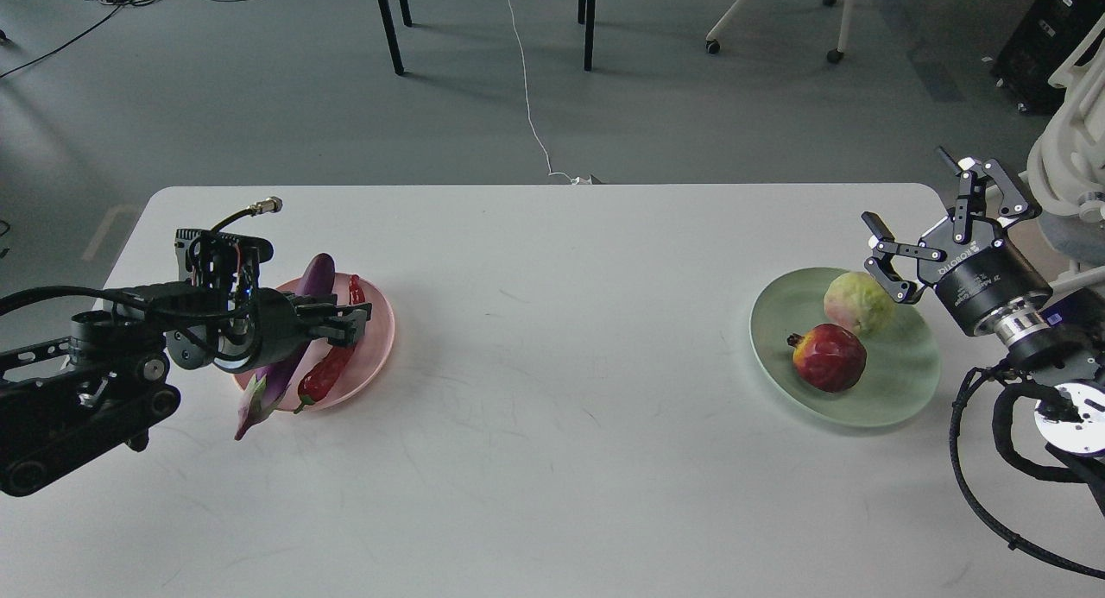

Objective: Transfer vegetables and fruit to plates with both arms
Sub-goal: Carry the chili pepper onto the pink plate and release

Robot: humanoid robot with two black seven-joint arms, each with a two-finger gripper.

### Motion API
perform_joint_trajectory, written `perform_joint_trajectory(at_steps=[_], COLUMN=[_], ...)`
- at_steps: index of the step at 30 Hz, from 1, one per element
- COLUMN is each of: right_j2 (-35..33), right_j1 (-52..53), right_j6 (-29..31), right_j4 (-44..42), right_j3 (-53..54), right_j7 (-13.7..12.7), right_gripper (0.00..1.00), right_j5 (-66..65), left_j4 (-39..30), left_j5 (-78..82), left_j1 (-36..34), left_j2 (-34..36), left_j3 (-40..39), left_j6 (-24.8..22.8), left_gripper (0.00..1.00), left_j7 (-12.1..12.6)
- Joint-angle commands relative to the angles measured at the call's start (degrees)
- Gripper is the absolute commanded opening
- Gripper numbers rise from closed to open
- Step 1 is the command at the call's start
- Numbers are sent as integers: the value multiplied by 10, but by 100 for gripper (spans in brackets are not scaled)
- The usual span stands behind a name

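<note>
The pale pink plate [377,339] sits at the table's left. The purple eggplant [317,275] lies across it, its stem end hanging over the front rim. My left gripper [347,317] is over the plate, opening to release the red chili pepper [323,379], whose lower end rests on the plate beside the eggplant. The pale green plate [898,384] at the right holds the dark red pomegranate [830,356] and the pale yellow-green fruit [857,303]. My right gripper [908,191] is open and empty, just beyond the plate's far right rim.
The white table [552,425] ends just behind both plates and close to my right arm. Table legs [388,24], a white cable [527,89] and chair wheels are on the grey floor beyond.
</note>
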Motion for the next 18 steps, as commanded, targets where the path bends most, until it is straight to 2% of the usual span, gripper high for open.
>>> perform_joint_trajectory(at_steps=[1,4,8,12,18], right_j2=[-3,-6,-1,4,5], right_j1=[0,0,7,16,47], right_j6=[0,0,0,-5,-8], right_j4=[-1,-1,-1,-1,0], right_j3=[-1,-3,-3,-7,-10], right_j7=[0,0,0,0,0], right_gripper=[98,98,98,98,98], right_j5=[0,0,0,-2,-27], left_j4=[0,-1,-3,-8,0], left_j5=[-9,-69,-240,-416,-551], left_j1=[-14,-12,-6,-1,24], left_j2=[-2,-5,-16,-18,-50], left_j3=[-29,-99,-138,-145,-169], left_j6=[4,6,21,66,99], left_gripper=[99,100,100,100,100], left_j7=[-38,-71,-80,-99,-182])
